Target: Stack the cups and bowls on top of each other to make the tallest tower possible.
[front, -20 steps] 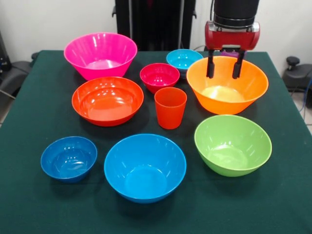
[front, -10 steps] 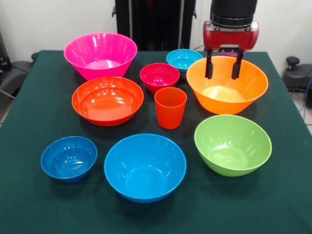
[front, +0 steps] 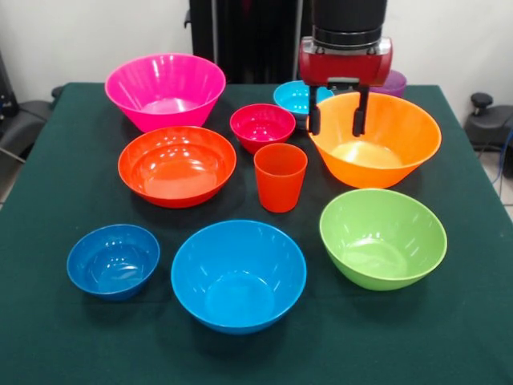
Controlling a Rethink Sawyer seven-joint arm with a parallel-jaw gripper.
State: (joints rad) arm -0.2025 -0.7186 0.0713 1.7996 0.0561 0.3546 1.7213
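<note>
My gripper (front: 336, 120) hangs open and empty over the left rim of the large orange bowl (front: 385, 148) at the right rear. The orange-red cup (front: 280, 176) stands upright mid-table, in front and to the left of the gripper. The sky-blue bowl (front: 238, 274) sits at the front centre and the red-orange bowl (front: 176, 165) at the left. The purple cup (front: 393, 83) peeks out behind the orange bowl. The cyan bowl at the back sits stacked on a dark piece; every other piece stands singly on the green cloth.
The pink bowl (front: 164, 88) is at the far left. The magenta-red bowl (front: 262, 126) and the cyan bowl (front: 292, 97) sit just left of the gripper. The lime green bowl (front: 382, 237) is at the front right, the dark blue bowl (front: 113, 260) at the front left.
My gripper has moved to the picture's left, from over the orange bowl's back rim to its left rim, still open. The purple cup behind it now shows.
</note>
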